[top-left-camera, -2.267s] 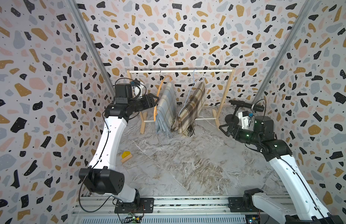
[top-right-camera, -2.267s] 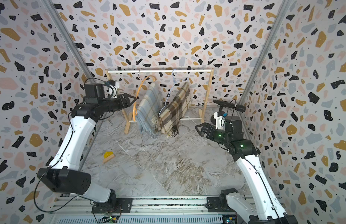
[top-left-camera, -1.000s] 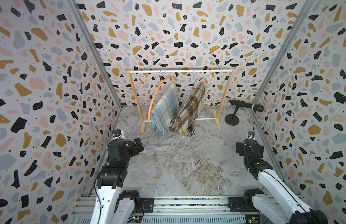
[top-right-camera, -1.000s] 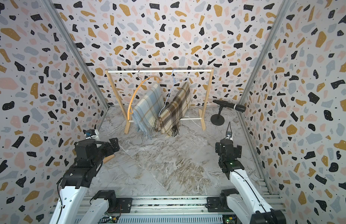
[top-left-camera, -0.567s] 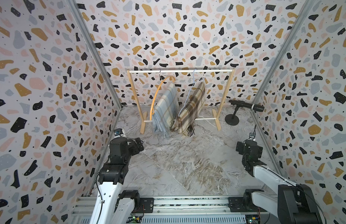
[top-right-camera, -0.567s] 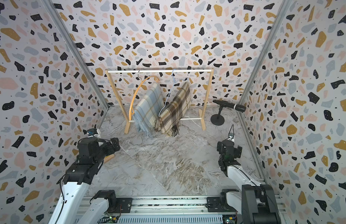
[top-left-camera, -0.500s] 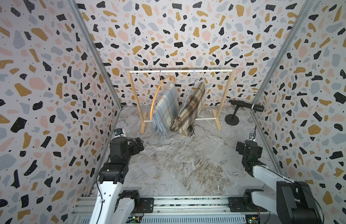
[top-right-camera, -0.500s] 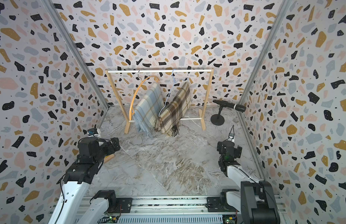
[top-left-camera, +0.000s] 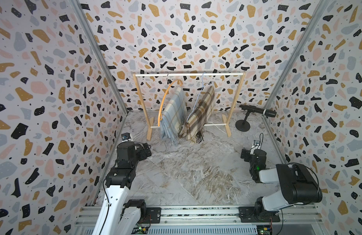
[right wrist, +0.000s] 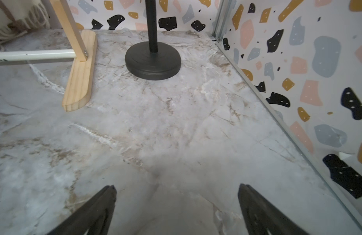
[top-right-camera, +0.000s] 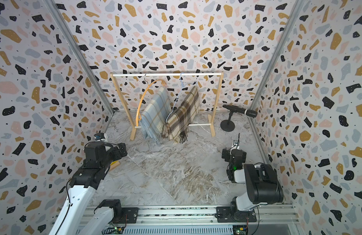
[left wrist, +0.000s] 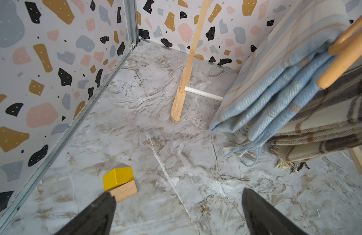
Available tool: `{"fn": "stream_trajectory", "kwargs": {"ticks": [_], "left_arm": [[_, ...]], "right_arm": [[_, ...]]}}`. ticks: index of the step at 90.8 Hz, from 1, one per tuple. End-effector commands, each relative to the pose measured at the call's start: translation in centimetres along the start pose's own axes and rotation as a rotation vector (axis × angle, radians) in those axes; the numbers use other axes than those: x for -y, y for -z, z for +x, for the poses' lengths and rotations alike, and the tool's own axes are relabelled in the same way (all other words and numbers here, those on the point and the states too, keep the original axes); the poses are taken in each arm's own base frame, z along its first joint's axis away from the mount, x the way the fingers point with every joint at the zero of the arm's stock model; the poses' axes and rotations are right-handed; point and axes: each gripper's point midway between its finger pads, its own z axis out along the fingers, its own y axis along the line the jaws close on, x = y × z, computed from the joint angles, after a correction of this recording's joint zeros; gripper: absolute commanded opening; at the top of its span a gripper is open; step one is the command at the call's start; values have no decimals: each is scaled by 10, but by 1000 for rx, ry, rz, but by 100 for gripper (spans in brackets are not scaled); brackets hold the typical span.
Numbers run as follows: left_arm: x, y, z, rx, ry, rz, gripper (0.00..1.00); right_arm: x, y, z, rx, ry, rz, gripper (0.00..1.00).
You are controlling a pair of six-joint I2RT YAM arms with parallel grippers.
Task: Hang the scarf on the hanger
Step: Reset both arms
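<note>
1. The blue scarf [top-left-camera: 174,114] is folded over the orange hanger [left wrist: 342,61], which hangs hooked on the top rail of the wooden rack [top-left-camera: 188,74] at the back of the cell. Its fringe reaches down to the marble surface [top-left-camera: 186,173].
2. A brown scarf [top-left-camera: 200,116] hangs just beside it on a pale wire hanger [top-left-camera: 196,101] on the same rail. In the left wrist view the folded edges of the two scarves overlap low down; whether they press together cannot be told.
3. Both hangers sit between the rack's uprights, with a length of bare rail on either side of them. The rack's feet stand near the back wall [top-left-camera: 176,40].
4. A microphone stand [top-left-camera: 242,127] stands just beside the rack's right foot, near the right wall.
5. The left gripper [left wrist: 178,193] hovers near the left wall, well apart from the scarves, fingers spread wide and holding nothing. A yellow block [left wrist: 118,177] lies on the surface next to one fingertip in the wrist view.
6. The right gripper [right wrist: 177,187] sits low near the right wall, fingers spread wide and holding nothing, facing the stand's base.
7. A broad stretch of open marble lies between both grippers and the rack.
</note>
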Motion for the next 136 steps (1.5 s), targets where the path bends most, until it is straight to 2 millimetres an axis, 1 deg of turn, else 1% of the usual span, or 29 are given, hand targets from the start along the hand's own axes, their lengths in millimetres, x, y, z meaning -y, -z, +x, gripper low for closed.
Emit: {"fn": "stream_trajectory", "kwargs": {"ticks": [1, 8, 12, 24, 32, 37, 46, 49, 51, 58, 62, 64, 68, 73, 79, 84, 86, 94, 99, 109, 118, 128, 136], "left_arm": [[-2, -16, -6, 67, -8, -8, 100], [-7, -32, -5, 111, -3, -35, 100], [-17, -42, -1, 123, 13, -86, 100], [-49, -67, 20, 92, -2, -269, 100], [-62, -84, 37, 71, -51, -343, 100], [-59, -98, 42, 74, -87, -320, 100], [-43, -116, 41, 143, -111, -218, 100], [-39, -120, 40, 170, -115, -194, 100], [-34, -121, 34, 195, -126, -171, 100], [-23, -127, 31, 216, -185, -116, 100], [-21, -131, 36, 206, -195, -99, 100], [-21, -133, 43, 200, -200, -92, 100], [-13, -135, 44, 230, -225, -52, 100], [-12, -139, 53, 236, -233, -44, 100], [-6, -139, 48, 283, -242, -14, 100], [-7, -140, 47, 239, -242, -29, 100], [-9, -143, 51, 217, -247, -38, 100], [-8, -144, 49, 229, -248, -37, 100], [-9, -144, 52, 213, -252, -41, 100], [-7, -144, 50, 219, -256, -35, 100], [0, -146, 51, 206, -282, 1, 100], [15, -149, 56, 173, -330, 81, 100], [16, -150, 57, 172, -332, 86, 99]], "right_arm": [[-6, -5, -26, 58, 3, -32, 100], [-6, -5, -26, 63, 4, -35, 100], [-6, -6, -25, 60, 4, -33, 100], [-6, -6, -26, 59, 5, -31, 100], [-6, -6, -26, 59, 5, -30, 100], [-6, -6, -26, 58, 5, -30, 100], [-6, -6, -26, 59, 7, -30, 100], [-6, -6, -25, 56, 6, -29, 100], [-6, -6, -25, 55, 5, -30, 100], [-6, -6, -25, 58, 6, -30, 100], [-6, -6, -25, 56, 7, -30, 100], [-6, -6, -25, 57, 7, -30, 100], [-6, -6, -25, 57, 6, -30, 100], [-6, -6, -25, 56, 7, -30, 100], [-6, -6, -26, 58, 7, -29, 100], [-6, -6, -25, 56, 7, -30, 100], [-6, -6, -25, 57, 7, -30, 100], [-6, -6, -25, 57, 6, -30, 100], [-6, -6, -25, 57, 6, -29, 100], [-6, -6, -25, 57, 7, -30, 100], [-6, -6, -25, 57, 6, -30, 100], [-6, -6, -25, 57, 6, -29, 100], [-5, -6, -25, 56, 6, -29, 100]]}}
